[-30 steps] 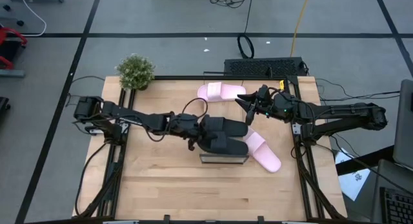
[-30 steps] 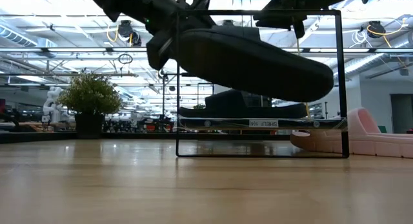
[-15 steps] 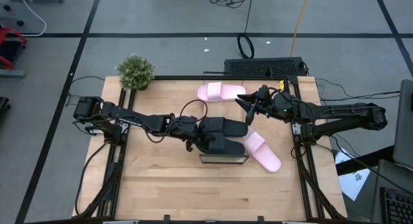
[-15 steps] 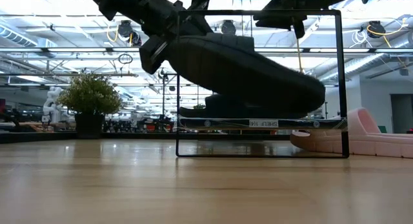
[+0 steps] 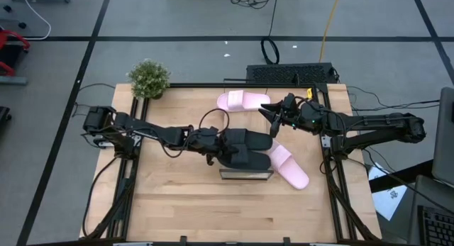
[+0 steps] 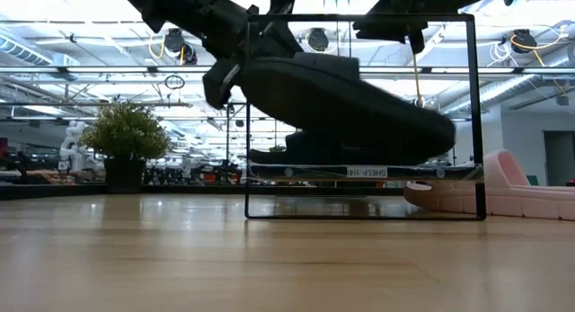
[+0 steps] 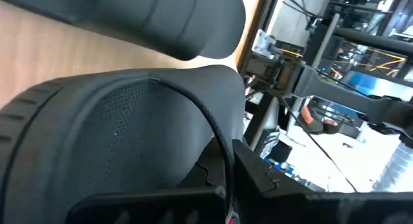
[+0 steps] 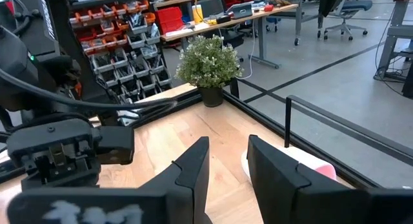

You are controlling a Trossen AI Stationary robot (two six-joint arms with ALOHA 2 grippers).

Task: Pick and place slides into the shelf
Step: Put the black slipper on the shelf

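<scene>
My left gripper (image 5: 215,144) is over the table's middle, shut on a black slide (image 5: 247,158) above the shelf (image 5: 245,174). In the low view this slide (image 6: 346,105) slants, toe high and heel low, inside the shelf's thin metal frame (image 6: 473,114). A second black slide (image 5: 245,137) lies on the shelf beside it, seen under the held one in the low view (image 6: 296,156). One pink slide (image 5: 243,101) lies near the far edge. The other pink slide (image 5: 289,166) lies right of the shelf. My right gripper (image 5: 272,119) hovers open between the pink slides. My left gripper holds the black slide by its toe end (image 6: 226,78), coming from the table's left and slanting down, in line with the slide. In the left wrist view the strap (image 7: 129,114) arches just ahead of a finger (image 7: 274,179). The heel (image 6: 436,132) hangs lowest; whether it touches the slide below, I cannot tell.
A potted plant (image 5: 149,79) stands at the far left corner of the table. A keyboard (image 5: 289,74) lies beyond the far edge. Bare wood stretches along the near side of the table (image 5: 213,210). The right wrist view shows the plant (image 8: 208,62) and a pink slide (image 8: 313,162).
My left gripper has lowered the black slide inside the shelf frame. The heel end has dropped toward the slide on the shelf while the toe stayed high, so the slide slants more steeply than a second ago.
</scene>
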